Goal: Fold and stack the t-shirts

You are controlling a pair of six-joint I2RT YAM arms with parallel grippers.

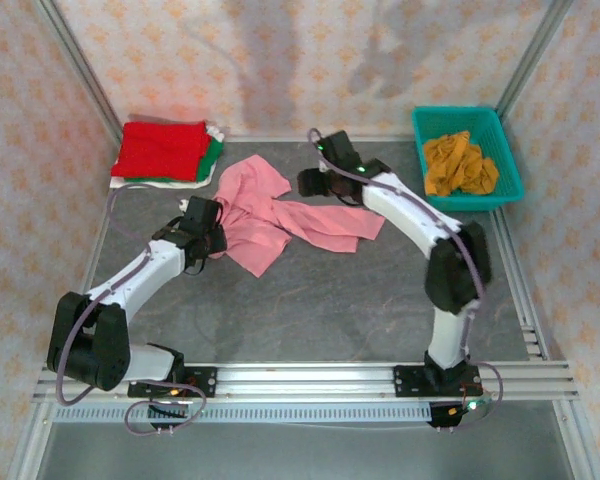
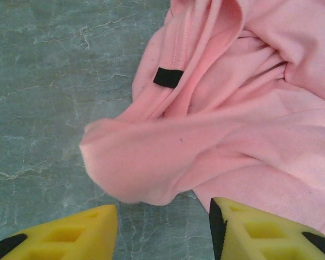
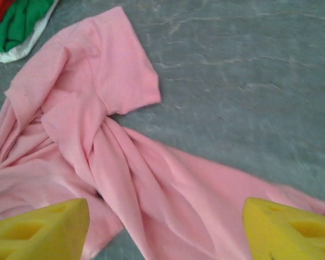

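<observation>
Pink shirt (image 1: 280, 215) lies crumpled mid-frame on tabletop (image 1: 330, 310); folded stack (image 1: 162, 150) sits upper left. Left claw (image 2: 162, 230) half open, empty, at the shirt's edge. Right claw (image 3: 165, 227) wide, empty, above the shirt.

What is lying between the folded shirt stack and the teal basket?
In the top view, the crumpled pink t-shirt and the right claw hovering over it; otherwise bare table.

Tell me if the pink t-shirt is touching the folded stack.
Apart. The right wrist view shows a strip of bare table between the pink t-shirt and the folded stack, beside its white edge.
</observation>
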